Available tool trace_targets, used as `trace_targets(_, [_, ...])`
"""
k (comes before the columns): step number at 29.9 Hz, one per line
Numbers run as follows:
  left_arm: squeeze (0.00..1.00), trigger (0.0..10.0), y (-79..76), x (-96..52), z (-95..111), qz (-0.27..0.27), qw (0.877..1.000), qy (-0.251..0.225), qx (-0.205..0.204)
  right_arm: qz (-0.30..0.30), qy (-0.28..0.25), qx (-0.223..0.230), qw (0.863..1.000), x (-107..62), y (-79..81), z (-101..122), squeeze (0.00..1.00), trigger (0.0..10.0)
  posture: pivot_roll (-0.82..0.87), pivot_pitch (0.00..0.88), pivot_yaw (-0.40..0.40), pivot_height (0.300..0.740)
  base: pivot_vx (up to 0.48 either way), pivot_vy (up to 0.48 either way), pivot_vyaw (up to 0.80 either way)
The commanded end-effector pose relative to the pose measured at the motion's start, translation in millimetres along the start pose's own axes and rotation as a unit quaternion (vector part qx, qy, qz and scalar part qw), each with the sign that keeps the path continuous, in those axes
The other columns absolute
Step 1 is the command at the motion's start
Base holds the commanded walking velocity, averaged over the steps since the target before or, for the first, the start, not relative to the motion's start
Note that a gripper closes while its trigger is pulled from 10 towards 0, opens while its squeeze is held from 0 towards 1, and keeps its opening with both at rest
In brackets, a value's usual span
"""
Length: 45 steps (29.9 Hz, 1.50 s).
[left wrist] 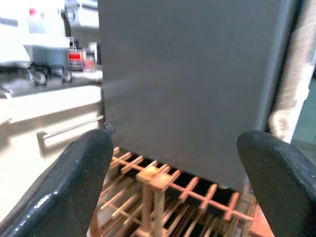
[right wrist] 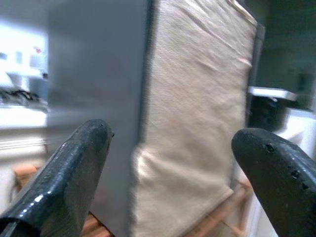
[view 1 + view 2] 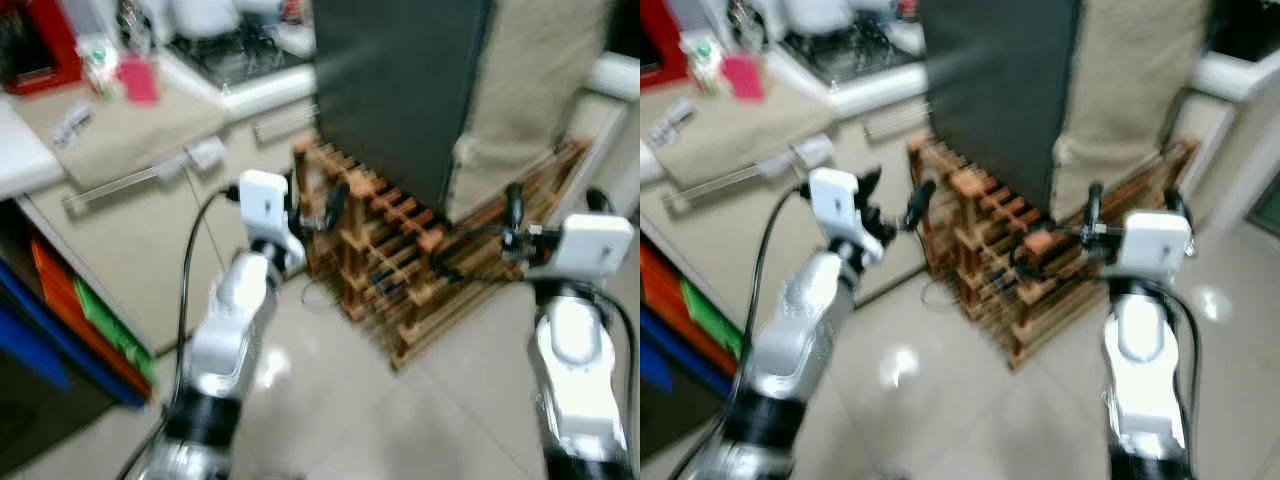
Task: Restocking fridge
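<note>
Ahead of both raised arms stands the dark fridge, door closed, above a wooden rack. Left tool and right tool are spread, holding nothing. Approach should square up to the door before reaching, clearing the rack.

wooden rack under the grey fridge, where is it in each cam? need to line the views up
Left eye view: wooden rack at centre, between the two grippers.
Right eye view: rack at centre, slightly further left.
Left wrist view: rack along the bottom, between the black fingers.
Right wrist view: a strip of wood at the bottom edge.
Shared landmark: grey fridge with the beige cloth beside it.
</note>
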State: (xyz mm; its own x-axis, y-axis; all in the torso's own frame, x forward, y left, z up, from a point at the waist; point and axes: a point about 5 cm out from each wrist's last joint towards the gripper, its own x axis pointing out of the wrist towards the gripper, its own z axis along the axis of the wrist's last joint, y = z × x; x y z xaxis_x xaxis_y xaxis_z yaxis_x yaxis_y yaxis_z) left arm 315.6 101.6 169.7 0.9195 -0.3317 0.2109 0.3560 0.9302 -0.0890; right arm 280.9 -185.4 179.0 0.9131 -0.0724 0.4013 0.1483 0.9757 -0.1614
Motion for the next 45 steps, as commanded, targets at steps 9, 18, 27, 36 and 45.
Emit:
trace_targets(9, [0.0, 10.0, -33.9, 4.3, 3.2, -0.084, 0.996, -0.013, 0.024, -0.019, 0.007, -0.011, 1.0, -3.1, -13.3, -5.2, 0.0, 10.0, -0.2, 0.039, 0.063, 0.723, 0.277, -0.088, 0.0])
trace_targets(18, [0.0, 10.0, -24.6, 4.8, 0.4, -0.053, 0.998, -0.003, -0.023, -0.017, 0.008, -0.007, 1.0, -5.5, -10.6, -4.6, 0.0, 10.0, -0.2, 0.049, 0.065, 0.723, 0.0, -0.292, 0.0])
trace_targets(27, [0.0, 10.0, 24.2, -0.9, -22.5, 0.116, 0.99, 0.051, -0.065, -0.041, 0.026, -0.007, 0.999, -12.4, -24.0, -11.8, 0.0, 10.0, -0.21, 0.047, 0.066, 0.723, 0.0, -0.454, 0.0])
trace_targets(36, [0.0, 10.0, 17.2, 4.8, -21.5, 0.104, 0.991, 0.051, -0.068, -0.047, 0.032, -0.011, 0.998, -14.9, -26.0, -14.6, 0.0, 10.0, -0.21, 0.037, 0.073, 0.723, 0.0, -0.454, 0.0])
trace_targets(45, [0.0, 10.0, 17.3, 16.2, -21.8, 0.117, 0.989, 0.054, -0.07, -0.04, 0.024, -0.01, 0.999, -8.4, -24.0, -12.1, 0.0, 10.0, -0.21, 0.023, 0.064, 0.723, 0.0, -0.454, 0.0])
